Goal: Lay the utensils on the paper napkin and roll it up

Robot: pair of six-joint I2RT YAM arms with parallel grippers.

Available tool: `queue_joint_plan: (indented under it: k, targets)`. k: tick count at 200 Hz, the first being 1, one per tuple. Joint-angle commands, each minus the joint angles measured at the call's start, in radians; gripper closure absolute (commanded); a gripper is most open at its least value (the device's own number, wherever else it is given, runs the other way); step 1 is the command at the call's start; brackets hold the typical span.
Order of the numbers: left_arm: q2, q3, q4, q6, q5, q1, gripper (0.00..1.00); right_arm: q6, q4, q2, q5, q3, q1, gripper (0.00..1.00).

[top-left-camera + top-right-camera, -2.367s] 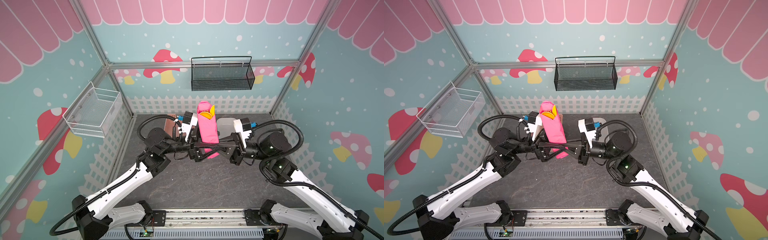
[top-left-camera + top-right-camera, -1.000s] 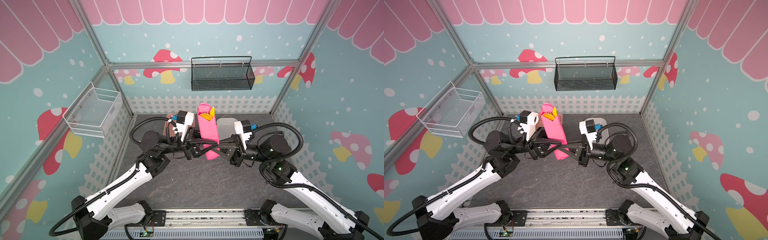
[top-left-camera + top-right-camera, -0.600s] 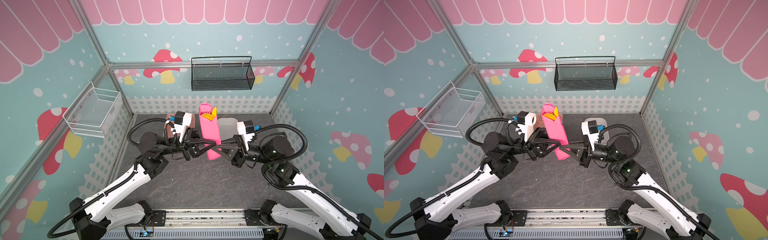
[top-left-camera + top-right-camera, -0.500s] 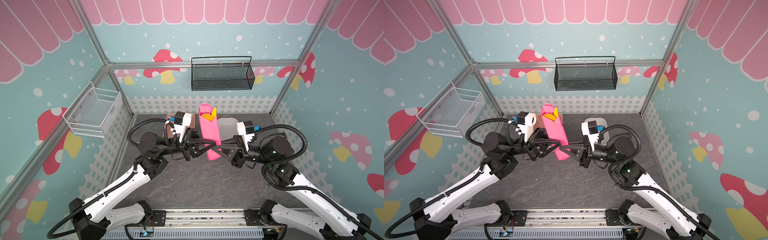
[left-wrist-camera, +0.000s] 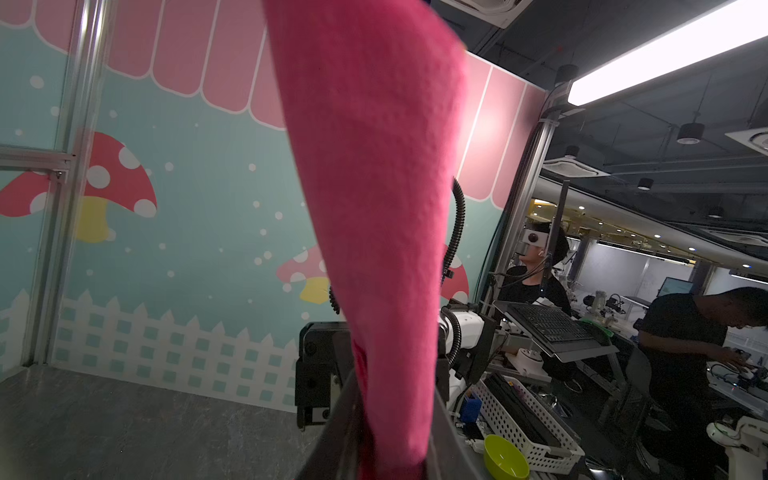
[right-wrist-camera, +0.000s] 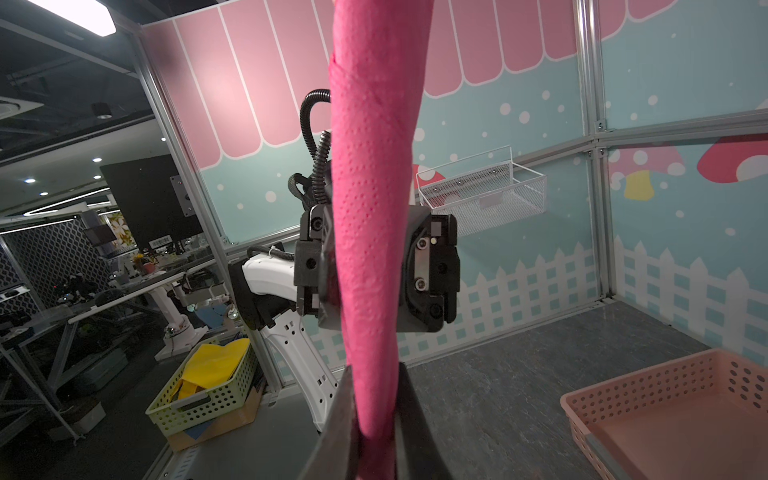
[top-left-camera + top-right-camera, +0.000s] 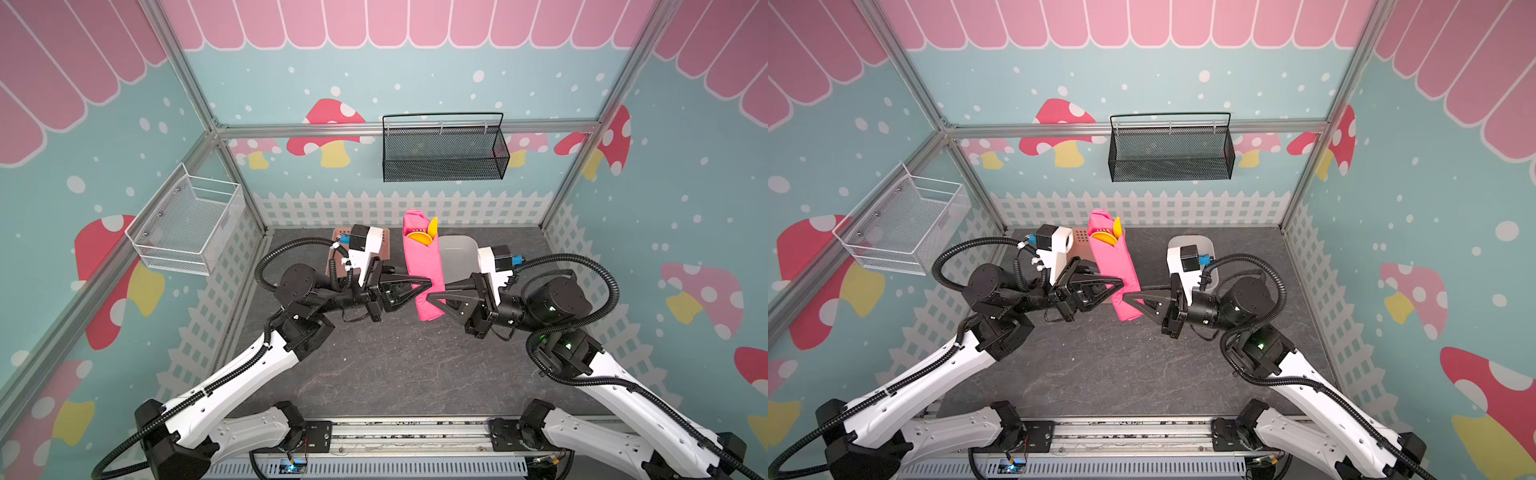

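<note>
Clearly the napkin point(image 7: 422, 266) is rolled and stands almost upright in mid-air at the centre of both top views. The utensils point(image 7: 419, 237) poke out of its open end, toward the upper part of the frame. The left gripper point(image 7: 429, 284) comes in from the left of the frame and the right gripper point(image 7: 430, 296) from the right, and they meet on the roll's lower part. Each wrist view shows the paper squeezed between that arm's fingers point(image 6: 409, 415), so both are closed on the napkin.

Several things could go wrong from here:
- **Tearing:** the paper is thin, so any pull of the arms away from each other, or a twist, would likely tear it at the pinch.
- **Unwinding:** nothing holds the upper part, so the outer flap could unwind.
- **Buckling:** the loaded end could also buckle sideways.
- **Spilling:** a tilt would probably let the utensils slide out of the open end onto the table point(image 7: 395, 365).
- **Dropping through:** whether the lower end is folded shut I cannot tell. If it is not, loosening either grip might drop them straight through.
</note>
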Motion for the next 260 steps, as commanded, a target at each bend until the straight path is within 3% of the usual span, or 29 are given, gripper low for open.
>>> queue_joint_plan:
  k: [1,43,79,116,148,204,260]
  targets:
    - [-0.042,0.021,-0.017,0.032,0.027,-0.004,0.82,-0.013,-0.012,-0.01,0.082,-0.021,-0.011,1.0]
    - [-0.045,0.033,-0.094,0.067,0.013,-0.004,0.84,-0.017,-0.02,-0.017,0.06,-0.023,-0.011,0.89]
    - [-0.019,0.056,-0.141,0.069,0.04,-0.004,0.85,-0.024,-0.036,-0.031,0.051,-0.005,-0.011,0.66]
    - [0.001,0.064,-0.155,0.071,0.056,-0.004,0.85,-0.052,-0.073,-0.016,0.046,0.045,-0.011,0.62]
    - [0.01,0.074,-0.178,0.085,0.055,-0.004,0.85,-0.058,-0.077,0.001,0.027,0.068,-0.011,0.64]
    - [0.01,0.081,-0.197,0.099,0.043,-0.004,0.85,-0.072,-0.088,0.005,0.034,0.067,-0.011,0.89]
    - [-0.002,0.091,-0.288,0.137,0.02,-0.004,0.74,-0.084,-0.104,-0.017,0.066,0.064,-0.011,0.98]
